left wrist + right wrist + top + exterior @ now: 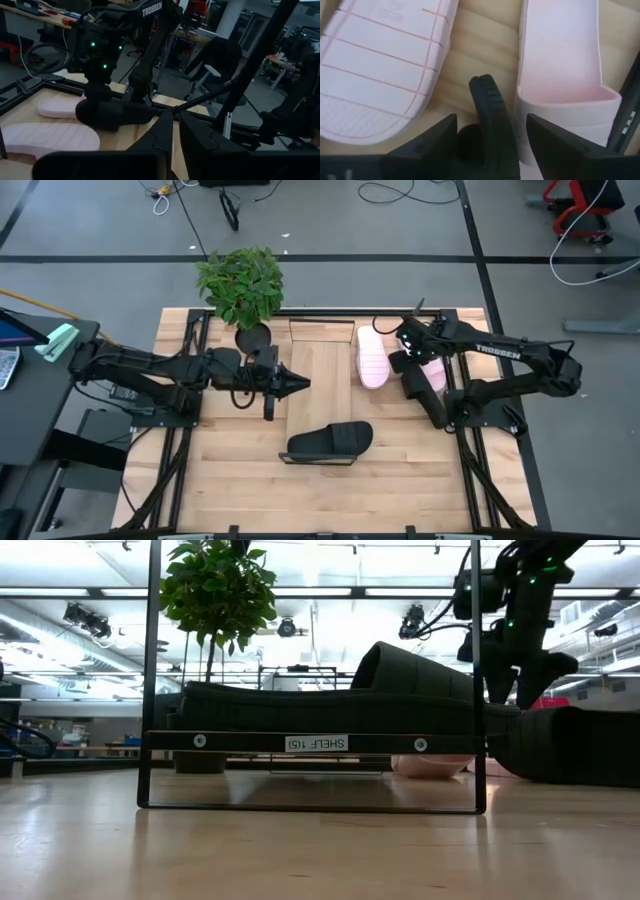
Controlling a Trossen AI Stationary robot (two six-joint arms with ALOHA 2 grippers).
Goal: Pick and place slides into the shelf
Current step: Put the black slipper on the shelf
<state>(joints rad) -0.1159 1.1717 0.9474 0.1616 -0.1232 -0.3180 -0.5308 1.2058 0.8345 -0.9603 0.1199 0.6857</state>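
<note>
The shelf (320, 380) (310, 743) stands mid-table, and one black slide (330, 442) (400, 690) lies on the near end of its top. A second black slide (490, 115) (110, 112) lies on the table to the right, between two pale pink slides. One pink slide lies sole up (372, 358) (375, 65) and the other strap up (565, 75). My right gripper (495, 142) (522, 680) points down over that second black slide, open, a finger on either side; no touch shows. My left gripper (298, 383) (175, 135) hovers level at the shelf's left side, shut and holding nothing.
A potted plant (240, 285) stands at the table's far left, behind the left arm. Black frame rails (470, 470) run along the table's left and right sides. Bare wood lies toward the near edge (330, 500).
</note>
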